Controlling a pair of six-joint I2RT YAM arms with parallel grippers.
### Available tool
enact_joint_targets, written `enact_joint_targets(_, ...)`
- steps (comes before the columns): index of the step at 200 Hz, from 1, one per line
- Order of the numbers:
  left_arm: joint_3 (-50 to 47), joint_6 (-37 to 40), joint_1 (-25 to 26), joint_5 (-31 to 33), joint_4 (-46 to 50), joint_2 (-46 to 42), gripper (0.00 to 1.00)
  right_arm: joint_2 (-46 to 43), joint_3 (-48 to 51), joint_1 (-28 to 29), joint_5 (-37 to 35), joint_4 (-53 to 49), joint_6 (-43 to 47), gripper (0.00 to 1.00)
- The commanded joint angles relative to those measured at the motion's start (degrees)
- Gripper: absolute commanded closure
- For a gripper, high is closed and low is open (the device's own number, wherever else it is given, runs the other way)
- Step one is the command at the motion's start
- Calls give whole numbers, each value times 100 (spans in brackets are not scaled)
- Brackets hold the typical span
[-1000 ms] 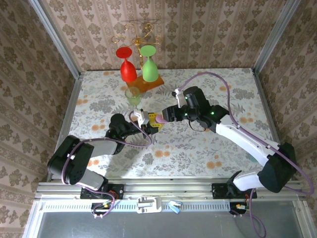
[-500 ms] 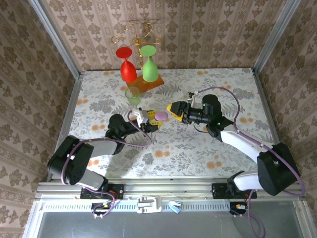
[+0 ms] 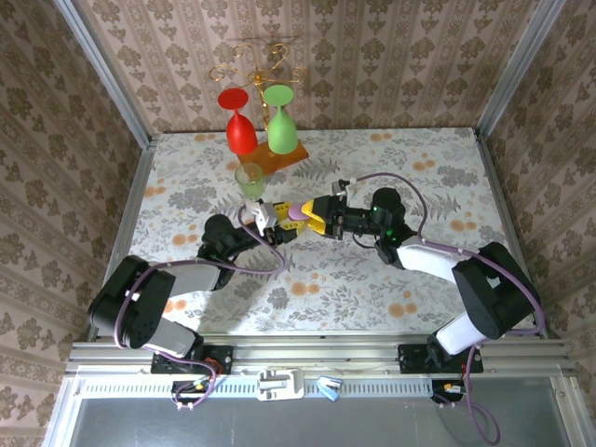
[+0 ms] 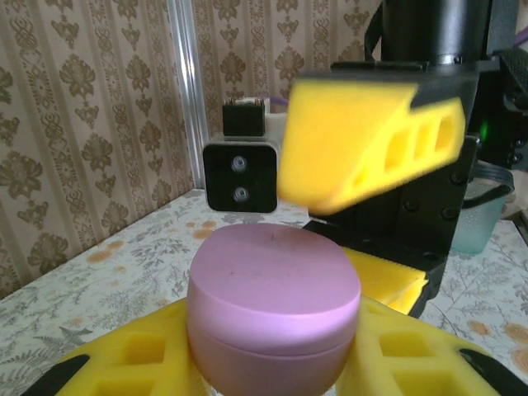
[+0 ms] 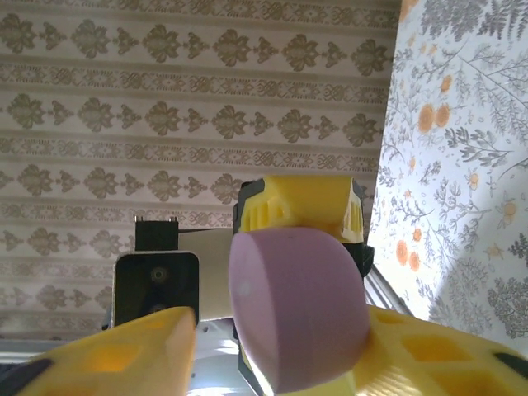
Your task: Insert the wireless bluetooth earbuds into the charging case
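Top external, meeting point: both arms reach toward the middle of the table (image 3: 391, 289), wrists nose to nose, so one can steady what the other works on.
Top external, charging case: the lilac oval charging case (image 3: 297, 212) sits at the tip of the left jaws, with the right jaws just beside it.
Top external, bystanders: a red glass (image 3: 240, 130), a green glass (image 3: 280, 126) and a small green cup (image 3: 250, 179) stand at the far side, well apart from the work.
Left wrist, left jaws: clamped on the lower half of the case (image 4: 274, 289), with yellow fingers (image 4: 124, 363) pressing from both sides; gripping low leaves the lid free.
Left wrist, lid: down, with its seam running round the middle, so the inside is hidden.
Left wrist, right jaws: apart; one finger (image 4: 363, 140) hangs above the lid, the other (image 4: 388, 280) lies lower, behind the case. I cannot tell whether they touch it; the upper finger is blurred.
Right wrist, right jaws: apart, a finger (image 5: 115, 359) on each side of the case (image 5: 297, 305), with a gap showing at the left one.
Right wrist, left jaws: a yellow finger (image 5: 305, 206) shows behind the case, backing it.
Step in hand, judged: the right jaws look placed to take the whole case from the left jaws; no earbuds can go in until the lid is up.
Risk, judged: the smooth, rounded case may slip from a pinch.
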State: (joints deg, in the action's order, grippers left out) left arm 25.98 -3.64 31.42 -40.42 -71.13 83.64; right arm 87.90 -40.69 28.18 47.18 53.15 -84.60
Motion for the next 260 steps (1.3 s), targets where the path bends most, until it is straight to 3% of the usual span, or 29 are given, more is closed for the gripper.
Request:
enact_joint_targets(1,118,-137,5,114,-173,-119,73,84,-255,47,213,537,-136,62)
enact_joint_targets(32,112,-111,5,92,-160,-159,73,184,-293,38,206,523,-145,77)
enact_joint_targets(51,94,-102,5,75,-164,-163,68,244,-317,16,187,528,-145,81)
enact_joint_targets(59,84,-93,-4,75,-164,-163,62,254,-296,-13,149,528,-122,81)
enact_joint_targets(95,-106,-5,-44,110,-143,-196,17,205,-144,-253,-191,-47,228,83)
enact_joint_targets(125,-389,210,-67,318,187,-334,2,207,-139,-503,-499,-1185,1127,83)
enact_joint_targets(177,-464,1145,132,976,2191,-806,0,703,-654,-787,-1661,-3314,2417,81)
enact_joint_targets(221,-272,1660,277,767,3490,-972,0,1576,-1099,-796,-2185,-3668,2562,79)
enact_joint_targets(260,-207,1599,295,791,3675,-971,0,1936,-1312,-814,-2485,-3960,2803,78)
